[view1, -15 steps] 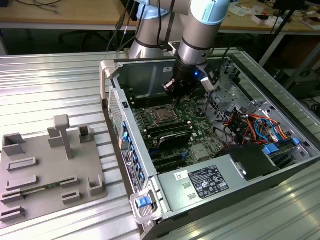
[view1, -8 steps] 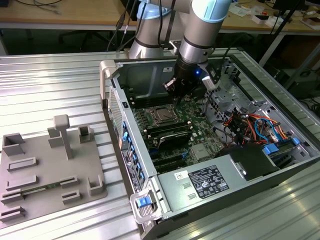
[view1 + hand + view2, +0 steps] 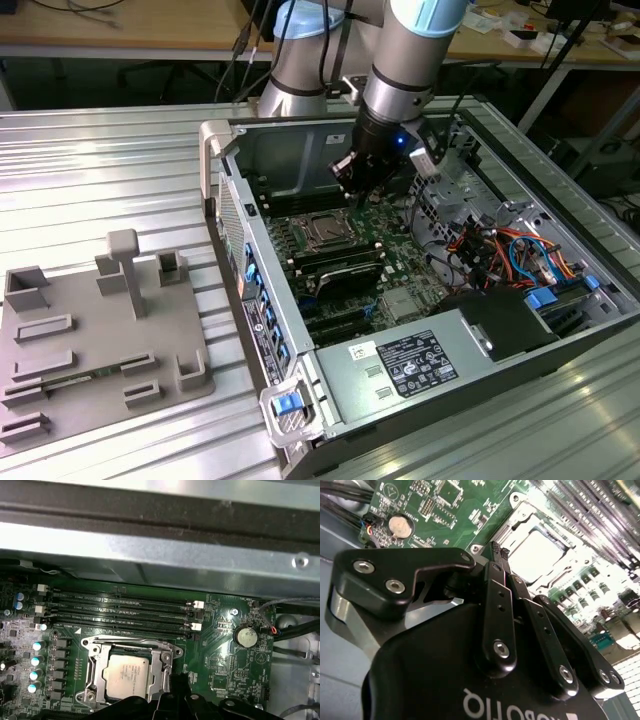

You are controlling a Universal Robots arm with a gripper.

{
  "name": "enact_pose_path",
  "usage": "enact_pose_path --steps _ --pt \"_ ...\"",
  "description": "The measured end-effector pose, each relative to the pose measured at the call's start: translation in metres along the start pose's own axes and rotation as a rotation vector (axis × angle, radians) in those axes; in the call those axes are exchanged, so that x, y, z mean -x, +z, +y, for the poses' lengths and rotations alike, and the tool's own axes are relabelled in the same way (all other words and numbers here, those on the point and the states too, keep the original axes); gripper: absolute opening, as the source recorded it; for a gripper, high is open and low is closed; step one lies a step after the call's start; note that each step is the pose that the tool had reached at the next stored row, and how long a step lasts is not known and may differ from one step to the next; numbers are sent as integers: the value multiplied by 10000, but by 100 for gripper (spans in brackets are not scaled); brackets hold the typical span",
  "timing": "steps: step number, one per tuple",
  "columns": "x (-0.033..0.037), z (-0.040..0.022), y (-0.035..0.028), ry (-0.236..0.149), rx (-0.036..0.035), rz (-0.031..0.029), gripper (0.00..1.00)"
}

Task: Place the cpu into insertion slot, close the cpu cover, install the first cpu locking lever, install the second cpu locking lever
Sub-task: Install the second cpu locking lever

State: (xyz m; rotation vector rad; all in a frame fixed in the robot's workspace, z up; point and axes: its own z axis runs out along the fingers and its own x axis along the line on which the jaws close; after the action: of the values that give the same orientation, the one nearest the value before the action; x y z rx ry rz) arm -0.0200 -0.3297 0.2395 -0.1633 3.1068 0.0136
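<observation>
The cpu point(image 3: 127, 676) sits in the insertion slot point(image 3: 322, 233) on the green motherboard point(image 3: 222, 655), inside the open computer case point(image 3: 215, 160). I see the cpu cover point(image 3: 164, 672) lying flat over it, its window framing the silver top. My gripper point(image 3: 497, 550) hangs just beside the slot's edge, fingers drawn together to a narrow point with nothing visible between them. Long black memory slots point(image 3: 120, 612) run alongside.

- The cpu point(image 3: 322, 234) is a small flat square chip with a dull silver top. It lies level, a little above the exterior view's centre.
- The slot point(image 3: 91, 692) is a square socket with a silvery rim, and the cpu sits in it.
- The cover point(image 3: 161, 666) is a silvery frame plate lying flat over the cpu, whose top shows through the cover's window.
</observation>
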Motion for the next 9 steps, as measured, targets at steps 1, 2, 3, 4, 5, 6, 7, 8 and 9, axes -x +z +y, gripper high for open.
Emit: enact_pose_path --steps 1,2,3,4,5,6,7,8,9 --pt "-2 -15 0 1 -2 0 11" --pt "-4 -35 -1 1 -6 1 11" --pt "-5 -51 -1 1 -12 1 11" --pt "-8 -81 -2 0 -26 4 11" --pt "-12 -132 -2 0 -25 3 11" --pt "-16 -171 -2 -1 -25 2 11" --pt "-21 -221 -2 -1 -31 3 11" --pt "-24 -242 -3 0 -44 5 11" --pt "-25 -258 -3 -1 -55 6 11"
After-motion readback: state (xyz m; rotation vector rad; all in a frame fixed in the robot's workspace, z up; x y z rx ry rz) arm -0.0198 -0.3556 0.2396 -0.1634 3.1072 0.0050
